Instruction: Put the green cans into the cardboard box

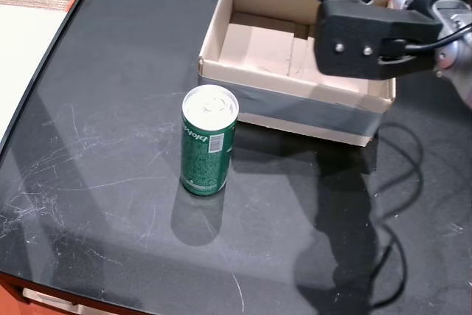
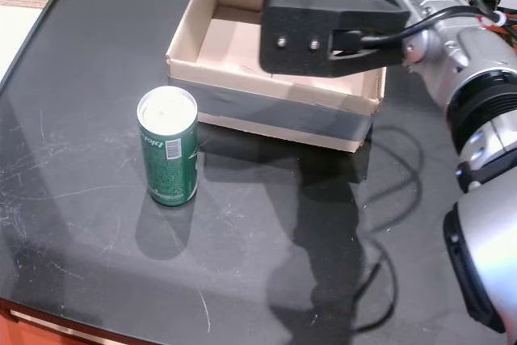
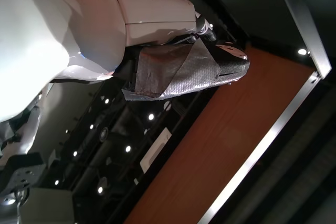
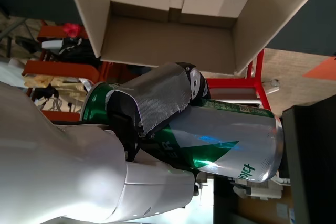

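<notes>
Your right hand (image 4: 152, 108) grips one green can (image 4: 220, 142) round its smooth, likely slippery, dentable wall above the cardboard box (image 1: 291, 105); take the upright can (image 1: 209, 142), left and nearer on the worktop (image 1: 110, 108), mid-body likewise; left hand (image 3: 184, 66) holds nothing.

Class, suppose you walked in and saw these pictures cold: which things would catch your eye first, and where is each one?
First, the green can standing upright, alone on the black table, in front of the cardboard box. Next, the right arm reaching over the open box in both head views. The right wrist view shows why: the right hand grips a second green can before the box, which looks empty.
</notes>
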You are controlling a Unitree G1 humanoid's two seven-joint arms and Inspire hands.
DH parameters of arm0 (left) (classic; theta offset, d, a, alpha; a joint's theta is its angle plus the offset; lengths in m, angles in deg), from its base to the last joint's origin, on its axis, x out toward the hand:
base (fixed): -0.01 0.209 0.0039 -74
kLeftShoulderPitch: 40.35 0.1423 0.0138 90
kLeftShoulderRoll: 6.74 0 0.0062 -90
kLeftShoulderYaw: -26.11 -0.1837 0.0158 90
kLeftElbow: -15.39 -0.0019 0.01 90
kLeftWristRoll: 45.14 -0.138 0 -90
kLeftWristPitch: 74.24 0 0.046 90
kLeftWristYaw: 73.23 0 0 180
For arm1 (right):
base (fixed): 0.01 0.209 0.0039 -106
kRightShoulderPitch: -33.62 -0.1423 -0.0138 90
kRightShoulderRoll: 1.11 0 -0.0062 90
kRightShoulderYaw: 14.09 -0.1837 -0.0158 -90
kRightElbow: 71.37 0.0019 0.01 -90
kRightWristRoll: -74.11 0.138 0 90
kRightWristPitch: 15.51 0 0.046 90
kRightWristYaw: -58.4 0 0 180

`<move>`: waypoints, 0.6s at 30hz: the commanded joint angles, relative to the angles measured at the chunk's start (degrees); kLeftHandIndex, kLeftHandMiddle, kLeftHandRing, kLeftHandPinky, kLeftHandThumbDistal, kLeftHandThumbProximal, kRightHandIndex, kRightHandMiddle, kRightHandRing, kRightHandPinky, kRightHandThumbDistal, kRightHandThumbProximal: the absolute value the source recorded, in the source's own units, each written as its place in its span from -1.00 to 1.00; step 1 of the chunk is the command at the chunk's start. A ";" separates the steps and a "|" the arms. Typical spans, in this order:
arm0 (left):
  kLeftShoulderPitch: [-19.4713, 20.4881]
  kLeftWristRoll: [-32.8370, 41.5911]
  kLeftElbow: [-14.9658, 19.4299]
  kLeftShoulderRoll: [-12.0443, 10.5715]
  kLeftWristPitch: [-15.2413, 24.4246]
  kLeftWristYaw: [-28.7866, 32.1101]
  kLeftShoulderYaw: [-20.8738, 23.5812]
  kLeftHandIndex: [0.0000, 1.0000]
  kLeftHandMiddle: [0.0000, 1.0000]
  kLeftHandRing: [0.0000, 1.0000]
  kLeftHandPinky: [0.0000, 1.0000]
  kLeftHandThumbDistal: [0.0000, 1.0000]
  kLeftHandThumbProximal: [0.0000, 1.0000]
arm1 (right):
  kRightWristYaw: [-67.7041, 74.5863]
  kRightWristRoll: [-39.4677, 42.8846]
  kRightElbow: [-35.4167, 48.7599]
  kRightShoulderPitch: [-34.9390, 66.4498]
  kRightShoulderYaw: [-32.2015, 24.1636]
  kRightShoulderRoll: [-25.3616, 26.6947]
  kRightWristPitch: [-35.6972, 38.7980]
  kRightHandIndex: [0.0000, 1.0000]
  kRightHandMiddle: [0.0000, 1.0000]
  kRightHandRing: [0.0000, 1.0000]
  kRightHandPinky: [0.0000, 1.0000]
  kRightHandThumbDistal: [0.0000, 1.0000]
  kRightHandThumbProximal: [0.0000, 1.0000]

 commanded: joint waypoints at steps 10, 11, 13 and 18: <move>3.65 -1.35 1.98 -11.30 4.26 -0.30 -4.24 0.55 0.86 1.00 1.00 -0.90 1.00 | -5.00 1.43 -1.08 0.62 -0.14 -4.89 -1.18 -0.96 -0.97 -0.93 -0.21 -0.89 -0.74; 3.68 -1.31 2.06 -11.25 4.49 -0.31 -4.39 0.56 0.87 1.00 1.00 -0.92 1.00 | -6.16 1.63 -1.14 0.66 -0.27 -5.14 -1.45 -0.91 -0.92 -0.86 -0.18 -0.83 -0.78; 3.65 -1.29 2.05 -11.09 4.98 -0.29 -4.63 0.57 0.87 1.00 1.00 -0.92 1.00 | -8.15 2.23 -1.19 0.70 -0.76 -5.51 -1.91 -0.93 -0.92 -0.83 -0.17 -0.81 -0.82; 3.56 -1.00 2.16 -10.81 5.70 -1.15 -5.12 0.55 0.85 1.00 1.00 -0.94 1.00 | -10.03 2.85 -1.11 0.80 -0.74 -5.73 -2.23 -0.86 -0.85 -0.73 -0.19 -0.81 -0.81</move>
